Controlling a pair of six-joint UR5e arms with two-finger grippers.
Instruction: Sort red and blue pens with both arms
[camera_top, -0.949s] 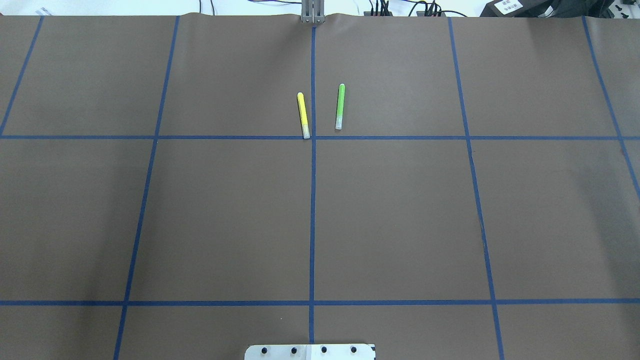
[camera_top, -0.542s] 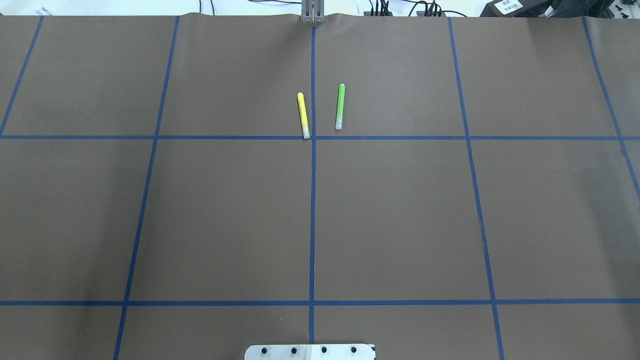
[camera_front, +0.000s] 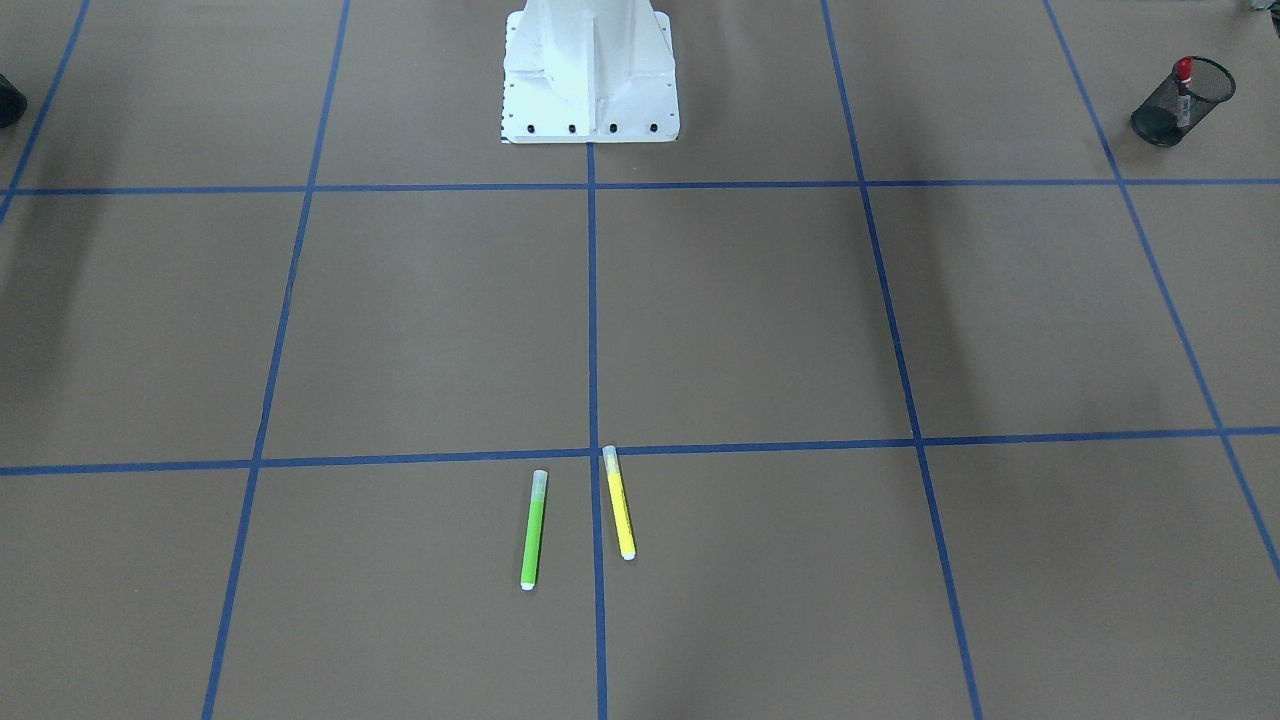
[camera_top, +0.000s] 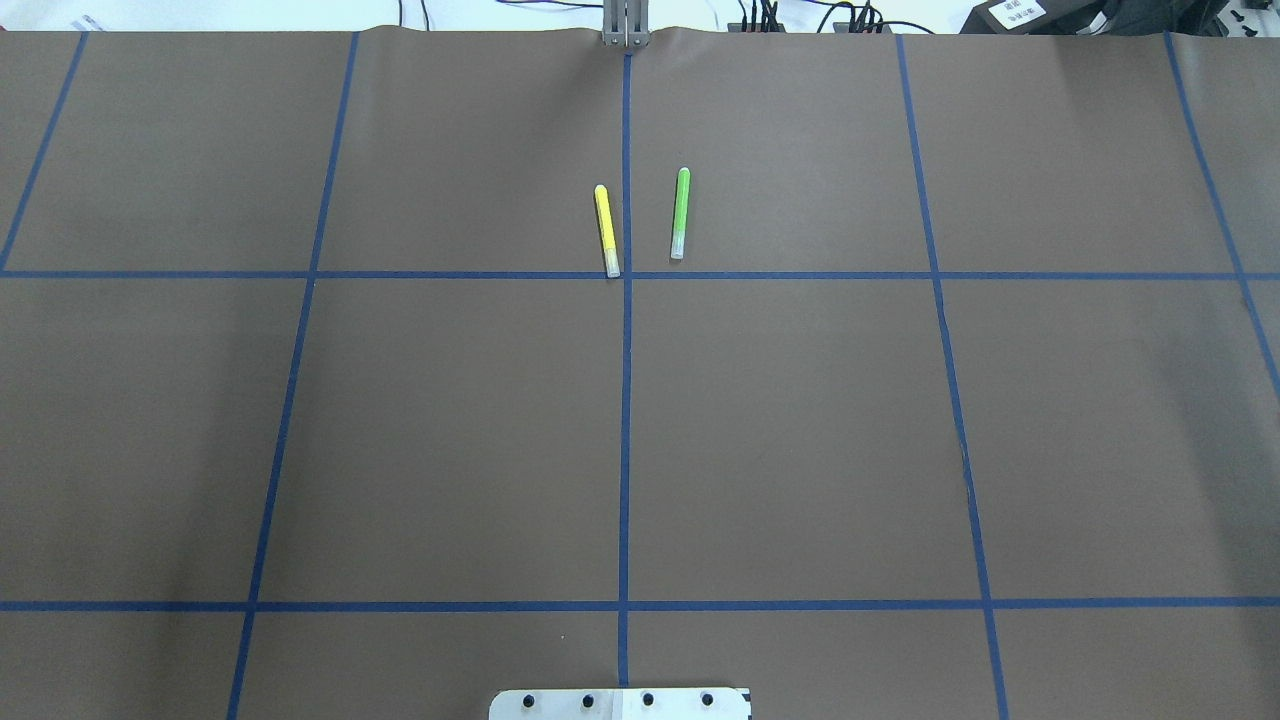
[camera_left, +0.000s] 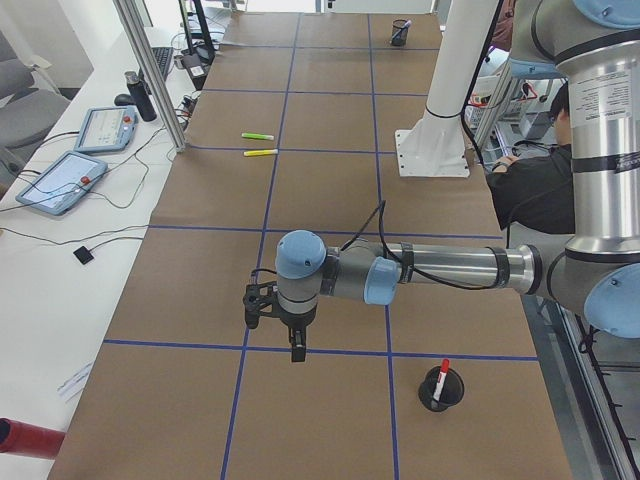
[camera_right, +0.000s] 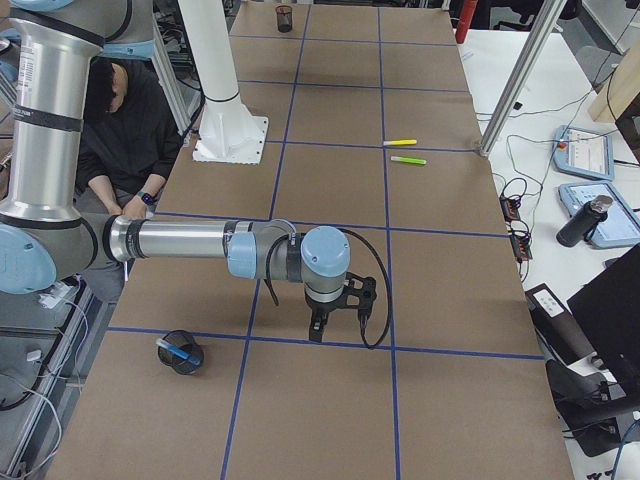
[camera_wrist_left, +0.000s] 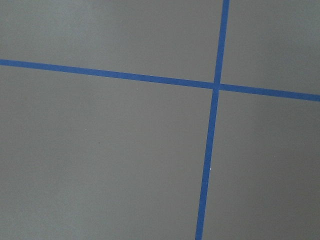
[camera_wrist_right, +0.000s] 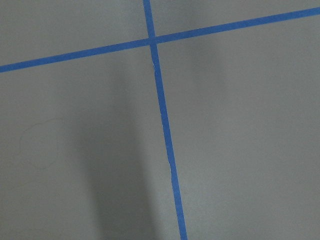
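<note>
The red pen (camera_front: 1184, 78) stands in a black mesh cup (camera_front: 1160, 118) at the table's end on my left; it also shows in the exterior left view as the red pen (camera_left: 443, 371). At the opposite end the blue pen (camera_right: 176, 349) lies in another black cup (camera_right: 184, 360). My left gripper (camera_left: 280, 335) hangs over the mat beside the red pen's cup. My right gripper (camera_right: 338, 325) hangs near the blue pen's cup. Both grippers show only in the side views, and both are open. Both wrist views show only bare mat with blue tape.
A green marker (camera_top: 680, 213) and a yellow marker (camera_top: 606, 230) lie side by side at the far middle of the brown mat. The white robot base (camera_front: 590, 80) stands at the near edge. A person (camera_right: 125, 130) sits beside the base. Tablets (camera_left: 62, 180) and cables lie off the mat.
</note>
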